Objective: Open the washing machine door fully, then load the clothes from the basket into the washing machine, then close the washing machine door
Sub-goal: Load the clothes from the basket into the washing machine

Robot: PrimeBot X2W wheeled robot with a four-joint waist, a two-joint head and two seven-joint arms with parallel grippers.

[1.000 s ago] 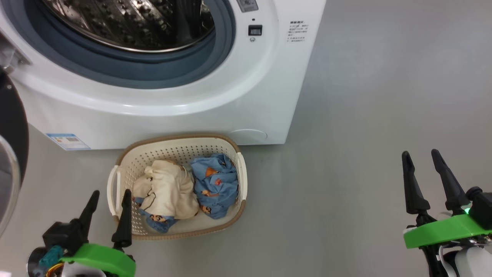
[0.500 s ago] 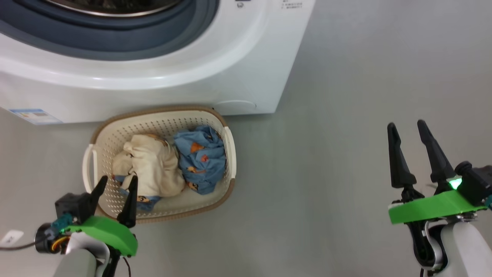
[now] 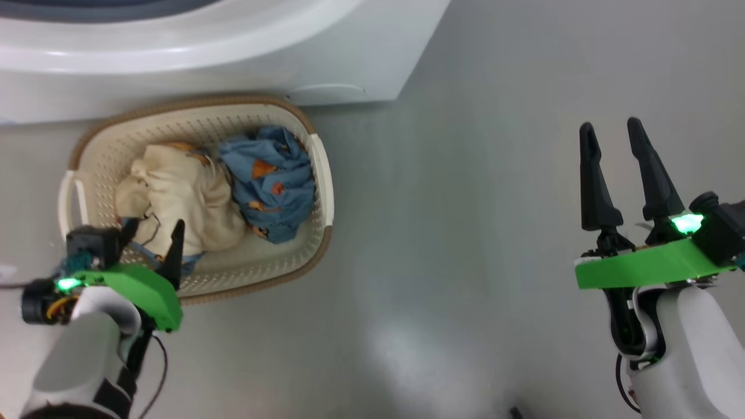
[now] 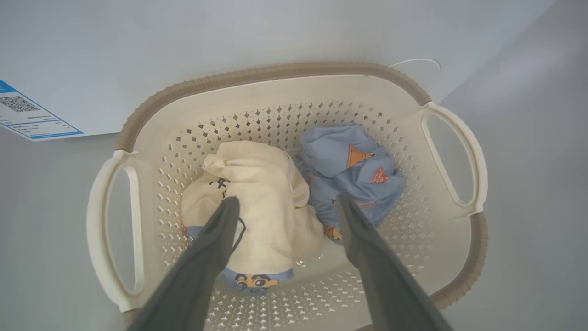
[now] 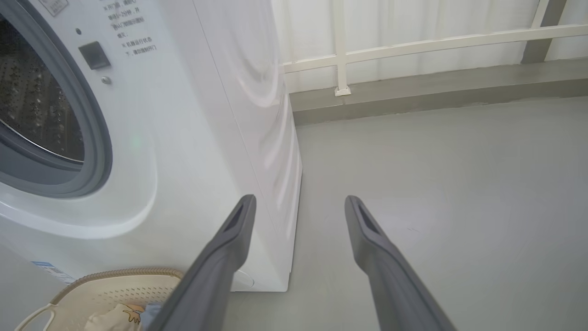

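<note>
Hovering wide open above the basket (image 4: 275,71), left hand (image 4: 287,202) has the cream garment (image 4: 262,184) straight ahead between its jaws, blue garment (image 4: 353,161) just right; right hand (image 3: 611,131) open, well apart.

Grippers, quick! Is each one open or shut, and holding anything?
Left gripper: open, holding nothing, aimed at the cream garment in the basket.
Right gripper: open, holding nothing, above the floor.

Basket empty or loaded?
Loaded. Cream garment and blue garment both lie bunched inside the basket; left gripper open over them.
</note>
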